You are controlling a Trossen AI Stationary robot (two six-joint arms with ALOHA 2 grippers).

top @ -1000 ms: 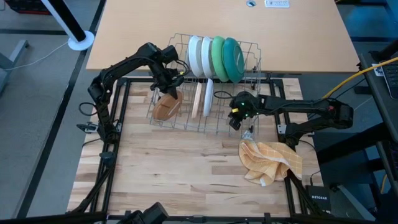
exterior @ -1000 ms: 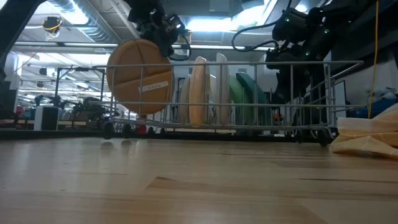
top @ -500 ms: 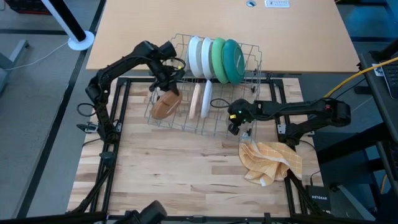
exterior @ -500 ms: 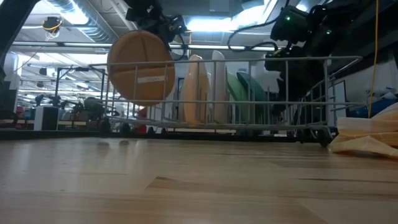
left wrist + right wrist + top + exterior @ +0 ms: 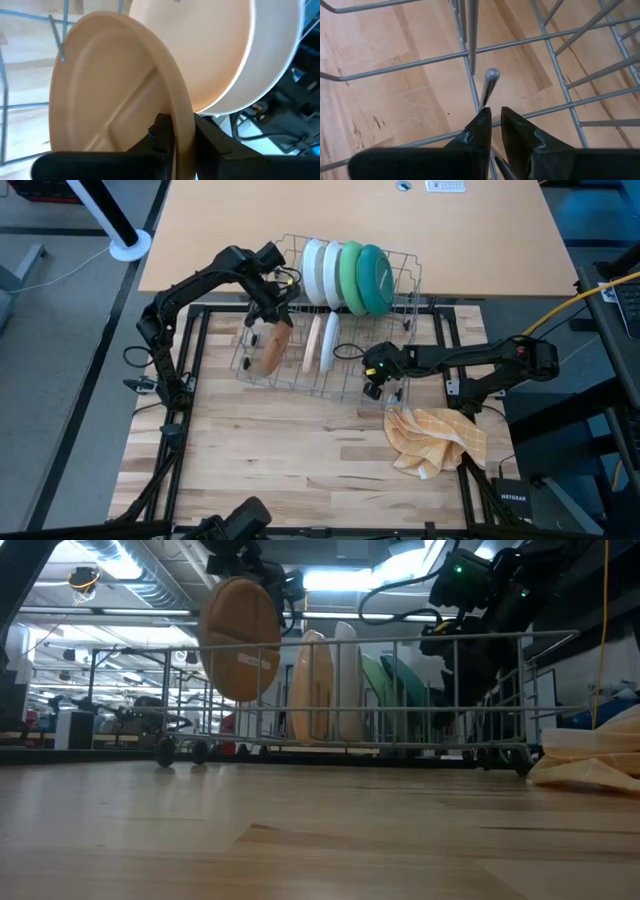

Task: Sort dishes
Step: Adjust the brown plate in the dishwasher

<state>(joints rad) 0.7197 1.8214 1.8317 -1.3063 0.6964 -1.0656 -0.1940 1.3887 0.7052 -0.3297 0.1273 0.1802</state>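
My left gripper (image 5: 268,308) is shut on a small brown plate (image 5: 272,348) over the left end of the grey wire rack (image 5: 400,305). The plate also shows in the low view (image 5: 240,640). A tan plate (image 5: 313,340) and a white plate (image 5: 333,338) stand on edge in the rack's near row. Two white plates (image 5: 322,270), a green plate (image 5: 350,273) and a teal plate (image 5: 373,277) stand on edge in the far row. My right gripper (image 5: 374,377) is shut on a rack wire at the rack's near right corner. My left gripper pinches the brown plate's upper rim (image 5: 181,131) between its two fingers (image 5: 161,134), coming from above and pointing down. The plate hangs on edge below the fingers, its lower part inside the rack and above the rack's floor (image 5: 240,690). My right gripper pinches a thin upright wire (image 5: 487,95) of the rack's near right side between its two fingertips (image 5: 481,125). The wire's rounded end (image 5: 491,76) stands free beyond the fingers. The rack stands on the table.
A yellow checked cloth (image 5: 435,438) lies crumpled on the table near the right edge, just in front of my right gripper. The wooden tabletop (image 5: 280,450) lies bare in front of the rack. A tan board (image 5: 360,210) lies behind the rack.
My left gripper has risen a little and turned the brown plate from slanted to edge-on, shifting it toward the tan plate. My right gripper, shut on the wire, has moved toward the table's left and near edges, and the rack has slid a little that way with it.
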